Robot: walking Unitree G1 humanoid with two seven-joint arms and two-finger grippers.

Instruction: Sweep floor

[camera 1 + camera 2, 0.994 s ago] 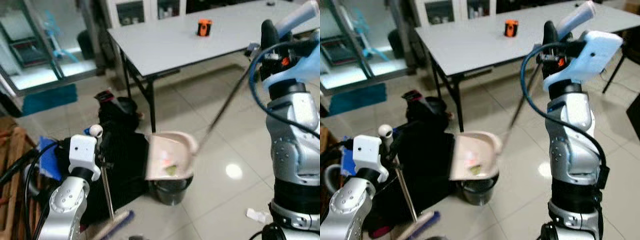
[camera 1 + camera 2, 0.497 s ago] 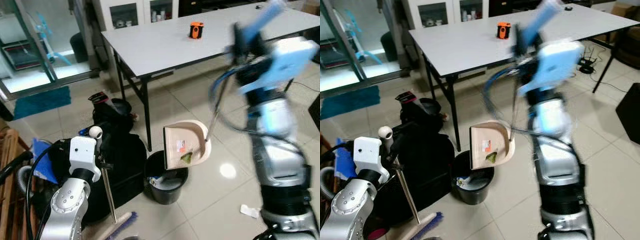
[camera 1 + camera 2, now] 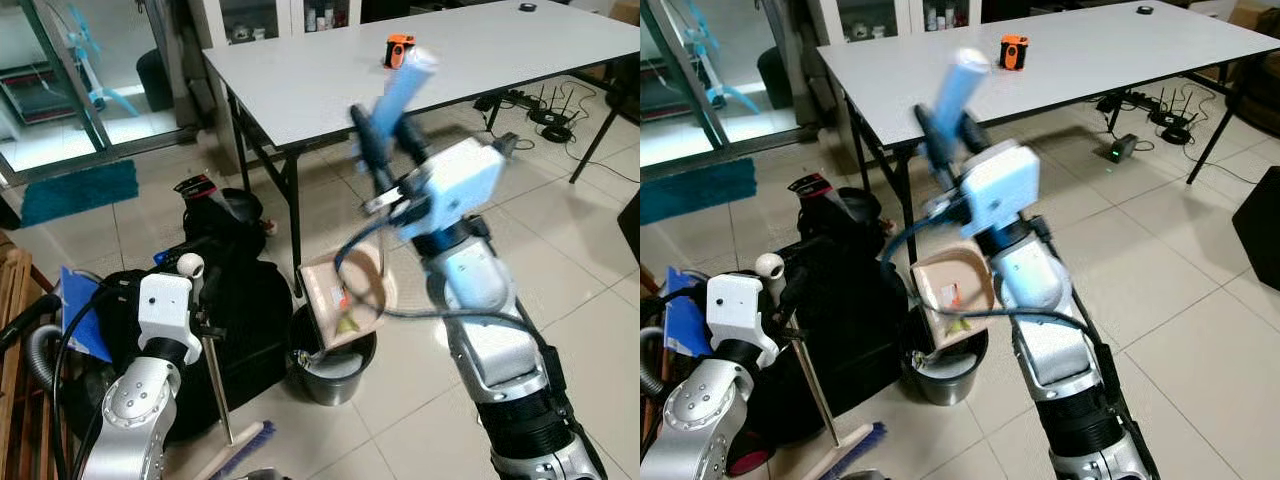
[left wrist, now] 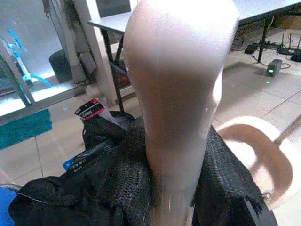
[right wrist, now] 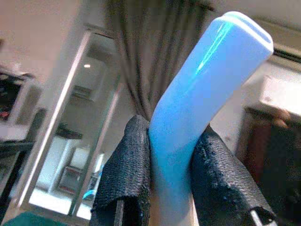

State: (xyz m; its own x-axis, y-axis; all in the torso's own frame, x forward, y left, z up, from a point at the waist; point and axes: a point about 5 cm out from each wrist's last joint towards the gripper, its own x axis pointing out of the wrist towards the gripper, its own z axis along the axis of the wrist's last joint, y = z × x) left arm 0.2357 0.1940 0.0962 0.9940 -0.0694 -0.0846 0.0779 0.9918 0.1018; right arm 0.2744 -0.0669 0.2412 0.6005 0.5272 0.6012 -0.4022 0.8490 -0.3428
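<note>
My right gripper (image 3: 385, 135) is shut on the blue grip (image 5: 197, 94) of a long-handled beige dustpan (image 3: 345, 295). The grip sticks up between the black fingers (image 5: 127, 160). The pan hangs tilted, with its mouth down, just over a black bin (image 3: 335, 365), and green and red scraps (image 3: 345, 322) lie at its lower edge. At the lower left my left gripper (image 4: 174, 188) is shut on the pale broom handle (image 4: 181, 94). The broom's thin stick (image 3: 215, 385) runs down to blue bristles (image 3: 240, 452) on the tiled floor.
A grey folding table (image 3: 330, 70) with an orange object (image 3: 399, 50) stands behind the bin. A black bag (image 3: 240, 300) sits between my left arm and the bin. A teal mat (image 3: 75, 190) lies at a glass door; cables and a router (image 3: 550, 112) lie far right.
My right arm has swung left and toward me, bringing the dustpan in over the bin and tipping it steeper. The camera view has shifted too. The left arm and broom have stayed put.
</note>
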